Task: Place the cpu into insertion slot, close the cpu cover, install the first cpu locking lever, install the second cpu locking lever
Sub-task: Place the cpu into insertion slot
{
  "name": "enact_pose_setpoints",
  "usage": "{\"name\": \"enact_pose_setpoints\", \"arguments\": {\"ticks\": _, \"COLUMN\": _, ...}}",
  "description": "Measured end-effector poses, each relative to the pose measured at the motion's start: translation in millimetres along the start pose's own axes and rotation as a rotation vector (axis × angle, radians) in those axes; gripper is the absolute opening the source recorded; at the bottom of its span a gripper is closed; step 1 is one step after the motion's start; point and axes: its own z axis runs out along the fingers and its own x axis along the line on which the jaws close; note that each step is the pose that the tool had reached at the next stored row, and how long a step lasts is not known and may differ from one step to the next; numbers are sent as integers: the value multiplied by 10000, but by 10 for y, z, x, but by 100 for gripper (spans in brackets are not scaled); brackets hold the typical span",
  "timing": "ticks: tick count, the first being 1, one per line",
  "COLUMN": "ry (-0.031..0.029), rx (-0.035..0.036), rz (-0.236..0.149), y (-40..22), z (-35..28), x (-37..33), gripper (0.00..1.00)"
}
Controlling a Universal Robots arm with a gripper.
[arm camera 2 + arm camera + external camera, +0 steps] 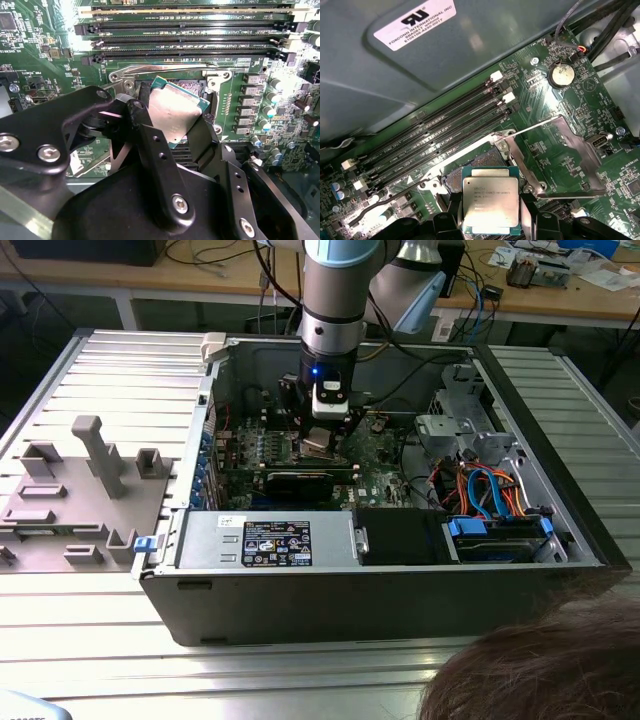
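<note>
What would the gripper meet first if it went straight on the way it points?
Probably the open socket on the motherboard: the gripper holds the cpu just over it, though the gap between them is hard to judge.

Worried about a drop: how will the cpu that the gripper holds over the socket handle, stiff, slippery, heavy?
Probably stiff: the cpu is a flat, metal-topped square, unbent in the gripper. Its smooth, shiny top and thin edges suggest it could slip if the grip loosens. Likely light, being small and thin.
</note>
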Motion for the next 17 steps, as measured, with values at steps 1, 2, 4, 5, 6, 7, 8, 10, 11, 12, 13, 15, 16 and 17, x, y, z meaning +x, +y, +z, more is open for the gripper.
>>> {"name": "enact_pose_setpoints", "arguments": {"ticks": 1, "ry": 0, "rx": 0, "rz": 13, "y": 0, "z": 0, "x": 0, "gripper": 54}}
{"name": "enact_pose_setpoints", "arguments": {"ticks": 2, "ry": 0, "rx": -1, "rz": 24, "y": 0, "z": 0, "x": 0, "gripper": 54}}
{"name": "enact_pose_setpoints", "arguments": {"ticks": 4, "ry": 0, "rx": -1, "rz": 46, "y": 0, "z": 0, "x": 0, "gripper": 54}}
{"name": "enact_pose_setpoints", "arguments": {"ticks": 5, "ry": 0, "rx": -1, "rz": 61, "y": 0, "z": 0, "x": 0, "gripper": 54}}
{"name": "enact_pose_setpoints", "arguments": {"ticks": 6, "ry": 1, "rx": -1, "rz": 80, "y": 0, "z": 0, "x": 0, "gripper": 54}}
{"name": "enact_pose_setpoints", "arguments": {"ticks": 7, "ry": 1, "rx": -1, "rz": 97, "y": 0, "z": 0, "x": 0, "gripper": 54}}
{"name": "enact_pose_setpoints", "arguments": {"ticks": 8, "ry": 1, "rx": -1, "rz": 123, "y": 0, "z": 0, "x": 0, "gripper": 54}}
{"name": "enact_pose_setpoints", "arguments": {"ticks": 10, "ry": 1, "rx": -3, "rz": 161, "y": 0, "z": 0, "x": 0, "gripper": 54}}
{"name": "enact_pose_setpoints", "arguments": {"ticks": 11, "ry": 1, "rx": -3, "rz": 173, "y": 0, "z": 0, "x": 0, "gripper": 54}}
{"name": "enact_pose_setpoints", "arguments": {"ticks": 12, "ry": 1, "rx": -3, "rz": 193, "y": 0, "z": 0, "x": 0, "gripper": 54}}
{"name": "enact_pose_setpoints", "arguments": {"ticks": 13, "ry": 1, "rx": -3, "rz": 203, "y": 0, "z": 0, "x": 0, "gripper": 54}}
{"name": "enact_pose_setpoints", "arguments": {"ticks": 15, "ry": 2, "rx": -3, "rz": 229, "y": 0, "z": 0, "x": 0, "gripper": 54}}
{"name": "enact_pose_setpoints", "arguments": {"ticks": 16, "ry": 2, "rx": -4, "rz": 239, "y": 0, "z": 0, "x": 0, "gripper": 54}}
{"name": "enact_pose_setpoints", "arguments": {"ticks": 17, "ry": 2, "rx": -3, "rz": 249, "y": 0, "z": 0, "x": 0, "gripper": 54}}
